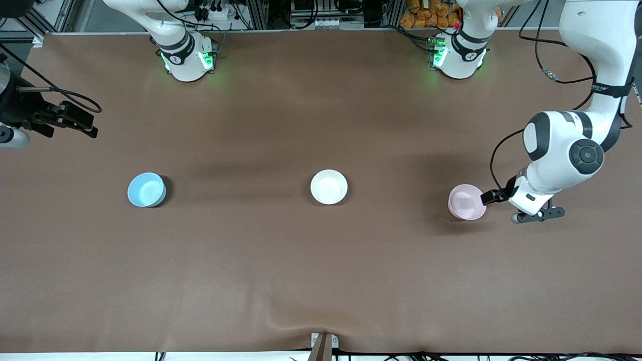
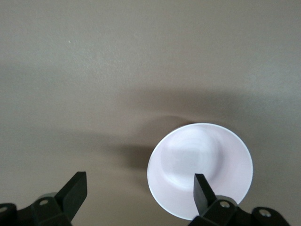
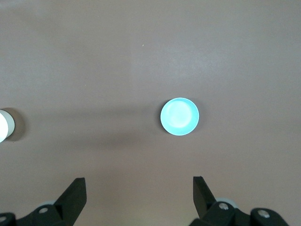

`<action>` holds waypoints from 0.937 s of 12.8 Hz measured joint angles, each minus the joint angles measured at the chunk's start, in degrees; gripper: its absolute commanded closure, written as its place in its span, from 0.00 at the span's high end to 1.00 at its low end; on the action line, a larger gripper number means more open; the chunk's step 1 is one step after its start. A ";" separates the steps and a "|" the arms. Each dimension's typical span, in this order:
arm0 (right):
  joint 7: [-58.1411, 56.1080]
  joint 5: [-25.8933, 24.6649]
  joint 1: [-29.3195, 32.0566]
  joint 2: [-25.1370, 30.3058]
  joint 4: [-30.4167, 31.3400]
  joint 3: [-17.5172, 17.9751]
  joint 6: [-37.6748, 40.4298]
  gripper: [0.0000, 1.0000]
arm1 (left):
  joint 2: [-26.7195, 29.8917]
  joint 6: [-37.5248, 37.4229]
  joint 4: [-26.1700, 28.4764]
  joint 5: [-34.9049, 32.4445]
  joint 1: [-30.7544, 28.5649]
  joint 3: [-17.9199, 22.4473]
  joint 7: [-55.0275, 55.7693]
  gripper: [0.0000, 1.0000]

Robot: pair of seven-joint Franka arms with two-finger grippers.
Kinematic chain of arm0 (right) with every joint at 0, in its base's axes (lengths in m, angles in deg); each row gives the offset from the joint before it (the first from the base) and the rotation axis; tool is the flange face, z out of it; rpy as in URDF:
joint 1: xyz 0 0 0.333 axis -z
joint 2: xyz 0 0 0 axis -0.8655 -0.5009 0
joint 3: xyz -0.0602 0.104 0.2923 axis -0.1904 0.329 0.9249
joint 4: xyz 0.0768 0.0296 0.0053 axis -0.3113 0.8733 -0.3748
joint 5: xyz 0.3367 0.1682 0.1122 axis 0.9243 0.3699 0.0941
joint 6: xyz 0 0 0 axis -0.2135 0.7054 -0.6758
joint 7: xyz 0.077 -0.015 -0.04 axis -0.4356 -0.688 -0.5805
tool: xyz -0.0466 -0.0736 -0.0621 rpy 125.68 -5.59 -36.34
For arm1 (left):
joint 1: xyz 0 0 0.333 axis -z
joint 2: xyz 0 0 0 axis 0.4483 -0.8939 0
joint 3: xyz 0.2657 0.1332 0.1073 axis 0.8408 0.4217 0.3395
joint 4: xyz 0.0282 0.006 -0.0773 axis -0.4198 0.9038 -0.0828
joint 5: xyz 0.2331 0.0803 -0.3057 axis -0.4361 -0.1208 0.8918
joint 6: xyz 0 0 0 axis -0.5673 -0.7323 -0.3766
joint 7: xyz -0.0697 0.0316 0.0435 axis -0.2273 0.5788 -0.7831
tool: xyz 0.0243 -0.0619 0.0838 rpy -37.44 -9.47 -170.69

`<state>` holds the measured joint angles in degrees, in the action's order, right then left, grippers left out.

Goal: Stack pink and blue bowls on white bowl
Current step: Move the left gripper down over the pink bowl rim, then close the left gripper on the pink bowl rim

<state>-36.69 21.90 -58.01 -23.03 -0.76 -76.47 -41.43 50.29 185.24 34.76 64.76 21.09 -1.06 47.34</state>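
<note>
Pink bowl: the small round pale pink plastic bowl (image 1: 467,201) sits on the brown table covering (image 1: 321,271) toward the left arm's end, upright and empty as far as I can see.
White bowl: the small round creamy-white plastic bowl (image 1: 329,187) is mid-table, well apart from the other two, with nothing stacked in it yet.
Blue bowl: the small round light blue plastic bowl (image 1: 146,189) sits toward the right arm's end, roughly in line with the others.
Left gripper: my left gripper (image 2: 141,190) is low at the pink bowl, fingers spread wide; in its wrist view one finger (image 2: 202,188) stands over the bowl's inside, the other over bare table beside the rim.
Right gripper: my right gripper (image 3: 139,195) hangs high over the table at its own end, fingers spread, holding nothing, and I judge that arm to be waiting.
Risk, grip: I would be pinching a thin wall only; a shallow bite could let the light bowl tilt or slip out on the lift.
Risk, push: coming down off-line, a finger could land on the rim and skid or tip the bowl.
Risk, placement: released off-centre, it may sit crooked on the white bowl or shove it.
Writing: none I can read on the bowls; small marks on the arms are too small to make out.
</note>
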 measured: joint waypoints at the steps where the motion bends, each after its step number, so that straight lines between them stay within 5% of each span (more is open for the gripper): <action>1: 0.00 0.00 0.00 0.00 0.00 0.00 0.00 1.00 | -0.07 0.39 0.63 0.00 0.00 -0.01 0.00 1.00; 3: 0.00 0.00 0.00 0.00 0.00 0.00 0.00 1.00 | -0.31 0.55 1.50 0.00 0.00 -0.01 0.00 0.96; 9: 0.00 0.00 0.00 0.00 0.00 0.00 0.02 1.00 | -2.92 1.26 2.61 0.00 0.16 -0.19 0.00 0.49; 12: 0.00 0.00 0.00 0.00 0.00 0.00 0.02 1.00 | -4.26 2.23 2.63 0.00 0.20 -0.22 0.00 0.13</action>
<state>-36.69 21.90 -58.01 -23.03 -0.75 -76.47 -41.41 46.03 187.47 37.40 64.76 21.29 -1.28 47.34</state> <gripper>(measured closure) 0.000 0.502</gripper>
